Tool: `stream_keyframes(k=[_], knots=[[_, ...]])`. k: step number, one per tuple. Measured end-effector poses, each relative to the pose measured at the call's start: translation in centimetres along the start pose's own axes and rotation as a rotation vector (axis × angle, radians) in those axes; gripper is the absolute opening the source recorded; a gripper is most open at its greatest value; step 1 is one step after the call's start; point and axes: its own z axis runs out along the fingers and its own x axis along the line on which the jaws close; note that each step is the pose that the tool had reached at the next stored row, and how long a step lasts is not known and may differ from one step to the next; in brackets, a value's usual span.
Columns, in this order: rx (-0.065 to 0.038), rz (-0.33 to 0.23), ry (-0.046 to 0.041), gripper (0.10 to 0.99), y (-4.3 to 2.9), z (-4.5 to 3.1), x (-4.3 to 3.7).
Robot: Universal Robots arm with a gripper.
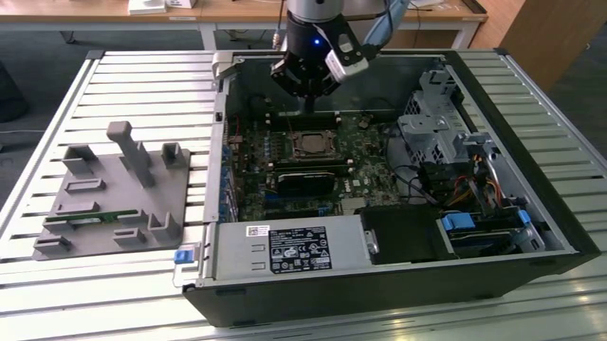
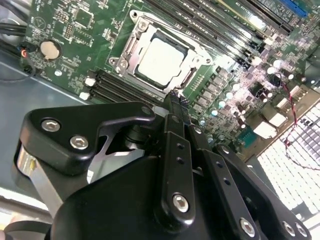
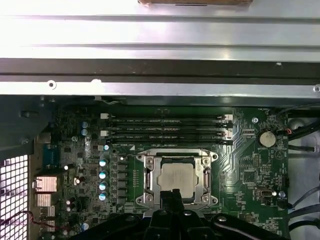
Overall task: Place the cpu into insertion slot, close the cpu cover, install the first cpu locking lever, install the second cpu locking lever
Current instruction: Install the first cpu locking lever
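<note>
The cpu, a dull silver square, lies seated in the insertion slot on the green board. The slot itself is mostly hidden under it. The cpu cover lies flat around the chip as a metal frame, and the chip shows through its window. My gripper hangs just above the board at the socket's edge, beside the memory slots. Its slim black fingers are shut with nothing between them. In the exterior view the gripper points down into the open computer case, behind the socket.
The black memory slots run alongside the socket. The case wall and a drive cage flank the board. A black heat-sink block sits in front of the socket. A grey fixture stands at the exterior view's left on the slatted table.
</note>
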Motion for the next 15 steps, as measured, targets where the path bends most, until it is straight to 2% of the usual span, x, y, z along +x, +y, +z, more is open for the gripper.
stream_keyframes(k=[3, 7, 15], knots=[[0.000, 0.000, 0.0000, 0.106, -0.29, 0.25, 0.16], [0.000, -0.002, 0.0000, 0.106, -0.32, 0.45, 0.81], [0.000, -0.004, -0.0001, 0.106, -0.38, 0.98, 2.86]])
